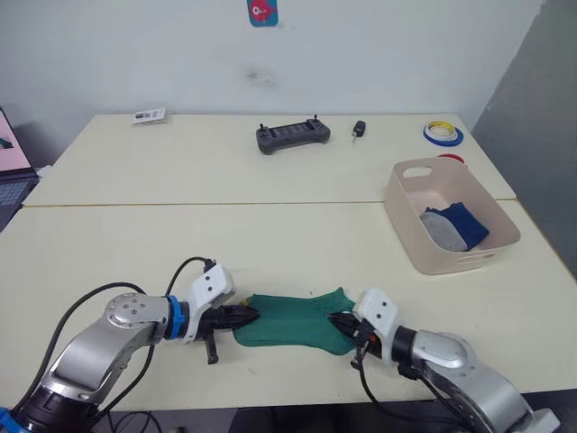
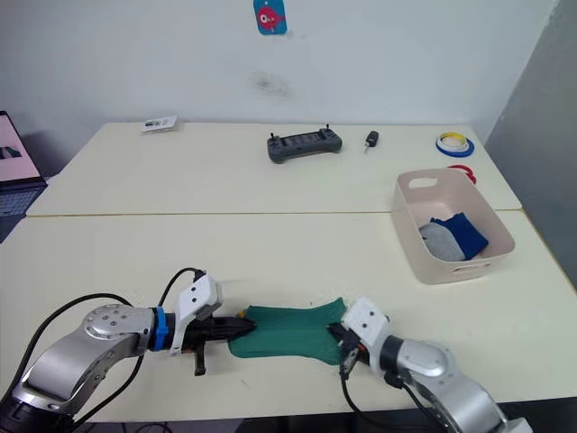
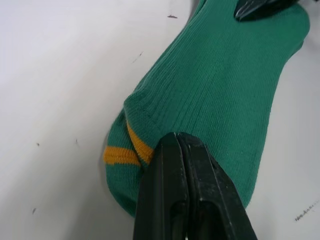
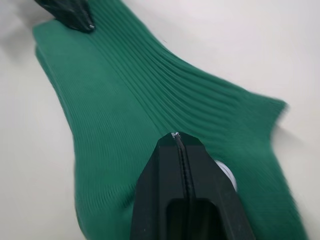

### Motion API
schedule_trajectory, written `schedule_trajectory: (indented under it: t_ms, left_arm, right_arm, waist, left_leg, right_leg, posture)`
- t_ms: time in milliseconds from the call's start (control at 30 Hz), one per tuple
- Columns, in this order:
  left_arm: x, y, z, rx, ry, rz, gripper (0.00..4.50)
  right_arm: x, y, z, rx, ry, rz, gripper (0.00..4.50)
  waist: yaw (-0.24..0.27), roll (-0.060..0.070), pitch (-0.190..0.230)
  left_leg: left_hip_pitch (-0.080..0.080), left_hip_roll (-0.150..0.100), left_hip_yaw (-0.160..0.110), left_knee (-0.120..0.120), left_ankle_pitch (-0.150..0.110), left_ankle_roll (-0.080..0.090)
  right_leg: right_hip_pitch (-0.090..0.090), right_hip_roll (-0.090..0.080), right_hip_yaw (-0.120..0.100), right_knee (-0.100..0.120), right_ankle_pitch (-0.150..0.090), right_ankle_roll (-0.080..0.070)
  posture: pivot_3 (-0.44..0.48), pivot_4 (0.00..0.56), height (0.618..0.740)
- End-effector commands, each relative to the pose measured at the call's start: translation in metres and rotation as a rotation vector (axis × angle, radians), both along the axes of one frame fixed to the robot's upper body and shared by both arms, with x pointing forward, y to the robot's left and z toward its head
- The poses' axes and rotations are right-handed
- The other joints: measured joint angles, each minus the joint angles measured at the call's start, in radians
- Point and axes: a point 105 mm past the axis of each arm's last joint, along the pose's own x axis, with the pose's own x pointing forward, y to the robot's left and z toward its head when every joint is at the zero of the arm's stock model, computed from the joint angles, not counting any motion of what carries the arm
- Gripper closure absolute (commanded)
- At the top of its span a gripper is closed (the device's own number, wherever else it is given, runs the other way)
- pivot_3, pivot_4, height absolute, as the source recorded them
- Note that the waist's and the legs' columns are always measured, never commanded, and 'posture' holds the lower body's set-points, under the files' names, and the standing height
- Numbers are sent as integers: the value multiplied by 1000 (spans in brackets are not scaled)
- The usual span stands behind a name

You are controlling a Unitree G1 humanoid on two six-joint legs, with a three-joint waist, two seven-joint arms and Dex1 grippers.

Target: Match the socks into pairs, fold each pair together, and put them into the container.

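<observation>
Green socks [image 1: 290,318] under shut grippers at both ends; left wrist view shows yellow stripe [image 3: 131,150].

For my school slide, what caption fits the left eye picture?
Both grippers, left and right, are over the green socks on the table.

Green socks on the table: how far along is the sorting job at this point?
Blue and grey socks already lie in the container. Not held: the green socks, flat on the table, with the left gripper shut over one end and the right gripper shut over the other. Left: folding and placing them.
</observation>
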Motion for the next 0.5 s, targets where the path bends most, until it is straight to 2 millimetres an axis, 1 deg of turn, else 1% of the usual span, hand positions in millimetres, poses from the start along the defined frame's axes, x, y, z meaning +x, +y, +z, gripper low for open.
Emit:
schedule_trajectory:
  t_ms: [33, 167, 233, 300, 367, 433, 500]
  left_arm:
    - [-4, 10, -12, 57, 49, 39, 4484]
    - [3, 6, 7, -19, -10, 41, 4484]
    - [4, 3, 22, -75, -21, 27, 4484]
    - [3, -1, 43, -156, -25, -7, 4484]
    - [2, -4, 58, -193, -28, -55, 4484]
    - [3, -9, 66, -200, -38, -88, 4484]
    - [8, -16, 66, -190, -62, -102, 4484]
  right_arm:
    - [6, -25, -5, -48, -3, -100, 4500]
    - [4, -23, 9, 10, -47, -94, 4500]
    - [4, -17, 27, 85, -97, -84, 4500]
    - [1, -12, 44, 145, -130, -53, 4500]
    - [-1, -8, 54, 173, -144, -28, 4500]
    - [0, -4, 58, 179, -149, -16, 4500]
    - [1, 2, 56, 162, -141, 6, 4500]
  waist:
    - [0, 0, -1]
    - [1, 0, -2]
    - [1, 0, -1]
    - [1, 0, 0]
    - [1, 0, 0]
    - [1, 0, 0]
    - [1, 0, 0]
  left_leg:
    - [0, 0, 0, 0, 0, 0]
    - [0, 0, 0, 0, 0, 0]
    - [0, 0, 0, 0, 0, 0]
    - [-1, 0, 0, 0, 0, 0]
    - [-1, 1, -1, 0, 0, 0]
    - [-1, 1, -1, 0, 0, 0]
    - [-1, 0, 0, 0, 0, 0]
  right_leg:
    - [0, 1, 0, 0, 0, 0]
    - [0, 1, 0, 0, 0, 0]
    - [0, 1, 0, 0, 0, 0]
    - [-1, 2, 0, 0, 0, 0]
    - [-1, 2, -1, 0, 0, 0]
    - [-1, 2, -1, 0, 0, 0]
    - [-1, 2, 0, 0, 0, 0]
  posture:
    - [0, 150, 740]
    - [0, 150, 740]
    - [0, 150, 740]
    - [0, 150, 740]
    - [0, 150, 740]
    - [0, 150, 740]
    - [0, 150, 740]
